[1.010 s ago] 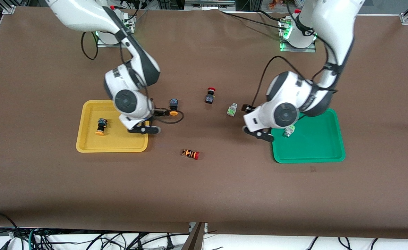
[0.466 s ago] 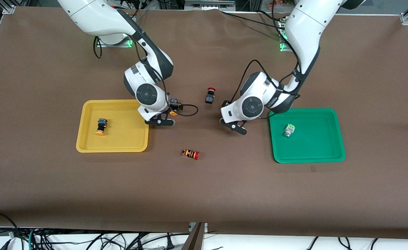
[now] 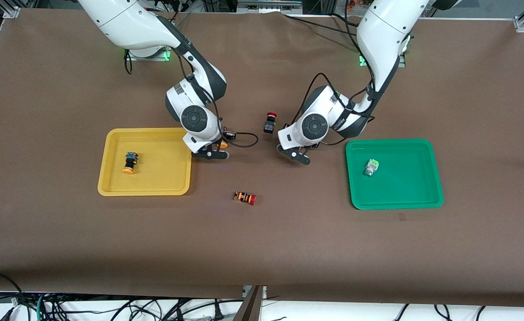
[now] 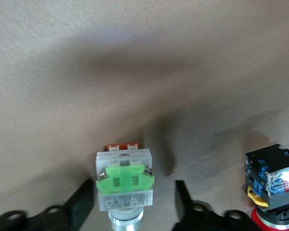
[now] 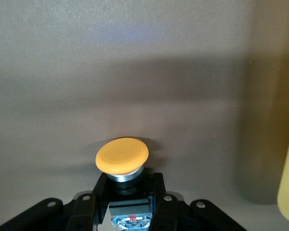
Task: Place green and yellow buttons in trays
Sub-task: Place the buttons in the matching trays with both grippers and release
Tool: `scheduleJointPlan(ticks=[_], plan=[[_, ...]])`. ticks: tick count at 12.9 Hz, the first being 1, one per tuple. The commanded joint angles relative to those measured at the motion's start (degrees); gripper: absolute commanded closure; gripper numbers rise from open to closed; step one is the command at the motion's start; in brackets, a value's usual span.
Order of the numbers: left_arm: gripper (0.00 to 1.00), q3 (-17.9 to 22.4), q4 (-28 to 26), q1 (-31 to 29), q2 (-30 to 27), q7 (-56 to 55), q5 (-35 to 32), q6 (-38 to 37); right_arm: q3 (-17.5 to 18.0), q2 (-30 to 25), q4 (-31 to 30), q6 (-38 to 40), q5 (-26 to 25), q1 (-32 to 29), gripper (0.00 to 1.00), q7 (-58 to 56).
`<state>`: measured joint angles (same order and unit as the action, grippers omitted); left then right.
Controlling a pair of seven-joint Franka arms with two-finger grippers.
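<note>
Right, front view: right end effector (image 3: 213,154) is low over the bench (image 3: 262,249) just beside the yellow tray (image 3: 110,189), which holds one yellow button (image 3: 129,162). Left end effector (image 3: 298,157) is low near the red button (image 3: 269,122); green tray (image 3: 431,200) holds one green button (image 3: 371,167).

Left wrist view: fingers (image 4: 82,207) spread either side of a 2nd green button (image 4: 124,185), not touching. Risk: closing off-centre could tip or spin it, or nudge the red one close by.

Right wrist view: fingers (image 5: 94,204) pinching the 2nd yellow button (image 5: 122,156) at its body. Risk: grip sits low, so it may pivot on lifting.
</note>
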<state>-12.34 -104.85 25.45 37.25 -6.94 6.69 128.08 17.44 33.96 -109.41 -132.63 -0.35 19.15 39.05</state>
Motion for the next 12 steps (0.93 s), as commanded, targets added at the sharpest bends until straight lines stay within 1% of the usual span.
scheduleJointPlan(ticks=[1, 2, 3, 4, 5, 6, 7, 8, 9, 10, 11, 12], plan=[[0.96, 0.1, -0.6, 0.0, -1.0, -0.2, 0.5, 0.1, 0.2, -3.9, 1.4, 5.1, -0.5, -3.2, 1.00, -1.4], [0.96, 0.1, -0.5, -0.5, -1.5, -0.1, 0.5, -0.4, 0.1, -4.5, 3.3, 9.4, -0.4, -5.2, 1.00, -5.4], [0.96, 0.5, -0.5, -0.7, -2.7, 0.1, 0.5, -0.9, -1.4, -4.9, 4.5, 13.1, -0.4, -6.1, 1.00, -10.0], [0.96, 0.7, -0.4, -1.8, -4.4, 0.4, 0.4, -4.6, -4.8, -5.1, 4.6, 14.8, -0.5, -6.1, 1.00, -15.1], [0.96, 0.8, 0.3, -4.3, -6.9, 0.8, -0.8, -9.2, -8.2, -5.1, 4.2, 14.9, -0.5, -6.2, 1.00, -21.3], [0.94, 0.7, 1.5, -7.3, -8.8, 2.4, -2.3, -14.0, -10.8, -4.6, 3.8, 14.5, -0.5, -6.5, 1.00, -26.3], [0.94, 0.9, 3.2, -10.5, -10.0, 4.8, -3.4, -20.4, -12.2, -4.2, 2.9, 13.5, -0.4, -6.6, 1.00, -28.2], [0.94, 0.8, 5.5, -14.3, -10.1, 7.1, -5.4, -24.9, -12.4, -4.0, 1.0, 11.3, -0.4, -6.6, 1.00, -28.2], [0.94, 0.8, 6.3, -17.9, -10.1, 9.7, -8.2, -27.2, -12.5, -3.9, -0.4, 9.4, -0.4, -6.7, 0.79, -28.2], [0.94, 0.8, 6.2, -21.1, -10.1, 13.1, -11.5, -27.7, -12.6, -4.5, -0.1, 9.7, -0.3, -7.2, 0.01, -27.7], [0.90, 0.8, 6.1, -24.5, -9.7, 16.1, -15.1, -26.9, -12.6, -6.6, 1.0, 10.4, -0.2, -7.8, 0.00, -28.2], [0.88, 0.7, 6.1, -28.1, -8.4, 18.8, -19.3, -23.9, -12.7, -10.0, 2.4, 13.0, 0.2, -9.1, 0.00, -28.4]])
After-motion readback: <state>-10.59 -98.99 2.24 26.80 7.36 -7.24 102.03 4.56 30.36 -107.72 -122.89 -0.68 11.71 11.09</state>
